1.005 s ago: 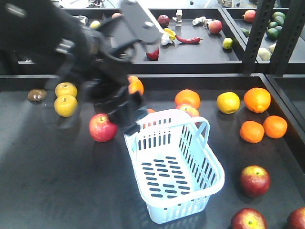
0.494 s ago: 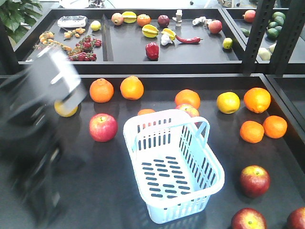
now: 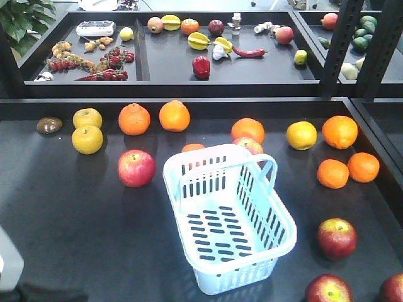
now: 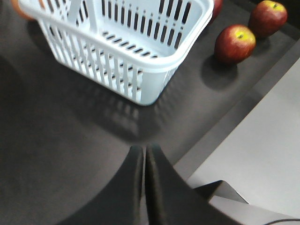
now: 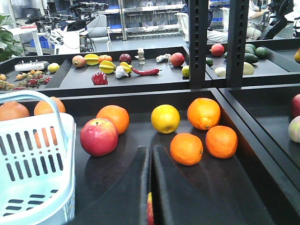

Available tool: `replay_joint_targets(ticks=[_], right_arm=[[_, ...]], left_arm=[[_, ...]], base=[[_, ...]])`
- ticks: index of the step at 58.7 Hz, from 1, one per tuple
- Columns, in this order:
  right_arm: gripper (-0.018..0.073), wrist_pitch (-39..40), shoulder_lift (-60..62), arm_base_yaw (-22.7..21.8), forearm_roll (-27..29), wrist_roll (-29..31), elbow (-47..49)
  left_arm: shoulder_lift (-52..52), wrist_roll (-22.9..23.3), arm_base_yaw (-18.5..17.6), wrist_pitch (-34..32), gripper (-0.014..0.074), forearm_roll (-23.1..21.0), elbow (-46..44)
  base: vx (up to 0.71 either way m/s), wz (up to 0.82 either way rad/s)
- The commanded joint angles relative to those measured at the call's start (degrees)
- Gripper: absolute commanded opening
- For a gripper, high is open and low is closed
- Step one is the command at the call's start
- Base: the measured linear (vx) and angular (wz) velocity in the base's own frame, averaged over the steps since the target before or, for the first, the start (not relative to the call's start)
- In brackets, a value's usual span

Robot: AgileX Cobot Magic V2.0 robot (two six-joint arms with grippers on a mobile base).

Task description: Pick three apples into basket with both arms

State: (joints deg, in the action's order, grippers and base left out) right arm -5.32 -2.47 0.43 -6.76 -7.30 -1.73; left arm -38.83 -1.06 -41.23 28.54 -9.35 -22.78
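Observation:
The pale blue-white basket (image 3: 230, 217) stands empty mid-table; it also shows in the left wrist view (image 4: 122, 42) and the right wrist view (image 5: 33, 159). Three dark red apples lie right of it near the front edge (image 3: 337, 238), (image 3: 328, 290), (image 3: 393, 289); two show in the left wrist view (image 4: 234, 43), (image 4: 268, 18). My left gripper (image 4: 144, 149) is shut and empty, low over the table's front edge, short of the basket. My right gripper (image 5: 150, 149) is shut, with a red-yellow sliver showing through its slit. In the front view only the edge of my left gripper shows.
A brighter red apple (image 3: 136, 168) lies left of the basket, another (image 5: 98, 136) behind it. Oranges (image 3: 340, 131), (image 5: 186, 148) and yellow fruit (image 3: 301, 134) are scattered around. A raised back shelf (image 3: 189, 78) holds more produce. The white-grey edge of my left gripper shows at the bottom left.
The left arm swept from above the basket's far side to the left and down, to the bottom left corner of the front view. The basket and fruit have not moved.

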Motion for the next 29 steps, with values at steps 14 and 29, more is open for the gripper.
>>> replay_joint_targets(ticks=[14, 29], right_arm=[[-0.0005, 4.15, -1.06, 0.05, -0.24, 0.45, -0.63], [-0.0005, 4.93, -1.06, 0.05, -0.24, 0.39, -0.63]], left_arm=[[0.95, 3.13, 0.04, -10.48, -0.0006, -0.82, 1.9], [0.95, 3.13, 0.04, -10.25, -0.0006, -0.82, 1.9]], base=[[0.0, 0.0], [0.0, 0.0]])
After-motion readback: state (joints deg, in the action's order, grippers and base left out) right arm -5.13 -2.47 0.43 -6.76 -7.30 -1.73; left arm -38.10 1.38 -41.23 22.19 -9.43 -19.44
